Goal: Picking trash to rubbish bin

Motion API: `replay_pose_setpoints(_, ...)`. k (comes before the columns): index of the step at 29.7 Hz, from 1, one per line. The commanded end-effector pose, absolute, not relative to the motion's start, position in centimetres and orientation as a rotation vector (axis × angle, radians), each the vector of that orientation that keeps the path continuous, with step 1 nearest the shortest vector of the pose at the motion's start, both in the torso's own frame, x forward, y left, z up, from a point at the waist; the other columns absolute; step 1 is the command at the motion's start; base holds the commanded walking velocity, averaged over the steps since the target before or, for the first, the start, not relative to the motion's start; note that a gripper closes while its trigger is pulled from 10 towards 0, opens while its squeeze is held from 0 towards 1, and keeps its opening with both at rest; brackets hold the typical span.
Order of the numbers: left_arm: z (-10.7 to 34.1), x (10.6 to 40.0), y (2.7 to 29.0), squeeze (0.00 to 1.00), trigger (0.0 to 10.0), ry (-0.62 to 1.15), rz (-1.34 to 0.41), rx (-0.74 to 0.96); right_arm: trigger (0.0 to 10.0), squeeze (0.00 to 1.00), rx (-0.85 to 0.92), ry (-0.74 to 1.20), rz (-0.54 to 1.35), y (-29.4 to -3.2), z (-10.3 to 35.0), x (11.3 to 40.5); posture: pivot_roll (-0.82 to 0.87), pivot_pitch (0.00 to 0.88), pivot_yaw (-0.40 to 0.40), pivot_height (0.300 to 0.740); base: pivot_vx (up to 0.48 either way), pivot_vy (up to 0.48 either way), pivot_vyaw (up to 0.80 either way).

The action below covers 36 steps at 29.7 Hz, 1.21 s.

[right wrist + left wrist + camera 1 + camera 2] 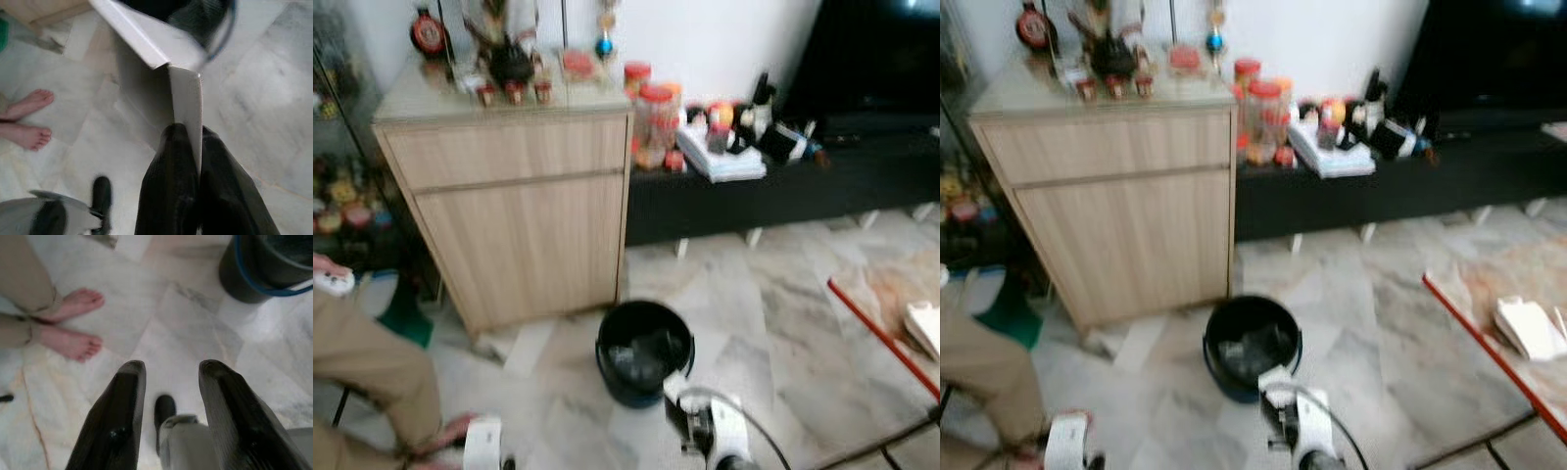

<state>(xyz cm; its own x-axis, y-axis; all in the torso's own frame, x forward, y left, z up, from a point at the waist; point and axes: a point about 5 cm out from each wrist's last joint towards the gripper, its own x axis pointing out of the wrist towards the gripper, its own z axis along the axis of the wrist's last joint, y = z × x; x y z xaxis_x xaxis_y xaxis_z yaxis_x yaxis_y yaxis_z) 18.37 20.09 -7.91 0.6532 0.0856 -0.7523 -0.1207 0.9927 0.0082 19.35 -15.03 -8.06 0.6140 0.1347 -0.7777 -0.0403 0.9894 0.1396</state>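
between the right gripper's (pixel 195 166) two black fingers, clenched on one thin edge: a white folded card (pixel 161 54), creased, its far end reaching over the rim of the black bin (pixel 644 351). looks light and fairly stiff, probably cardboard or thick paper, smooth enough to slip; likely to flap or pivot about the pinch since held only at a corner. better gripped near the crease where two panels meet, for stiffness. not yet ready for dropping, with most of the sheet still outside the bin; it should go further over the bin before letting go, though the near end might catch the rim.

further out: bin on pale marble floor (pixel 783 323), just in front of a wooden cabinet (pixel 509 215) topped with ornaments. left gripper (pixel 168 382) low beside the bin, fingers spread wide, grasping nothing, aimed at bare tile. bare feet (pixel 73 323) of a person in tan trousers near that gripper, well clear of the bin. beyond, a low dark tv bench (pixel 783 186) crowded with jars and books; a red-edged mat (pixel 1489 343) with a white paper (pixel 1528 328) off to the right.
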Motion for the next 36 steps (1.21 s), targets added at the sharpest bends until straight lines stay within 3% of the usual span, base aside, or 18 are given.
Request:
replay_pose_setpoints(1, -8.04, 18.26, 19.75, 0.0, 10.0, 0.862, 0.112, -0.051, 10.0, 0.0, 0.1, 0.9, 0.087, -15.53, -7.97, 19.49, 0.05, 0.0, -0.045, 0.74, 0.281, 0.0, 0.0)
replay_pose_setpoints(36, -7.98, 18.38, 19.64, 0.0, 10.0, 0.858, 0.093, -0.043, 10.0, 0.0, 0.123, 0.899, 0.129, -15.07, -8.05, 19.26, 0.04, 0.0, -0.04, 0.74, 0.278, 0.0, 0.0)
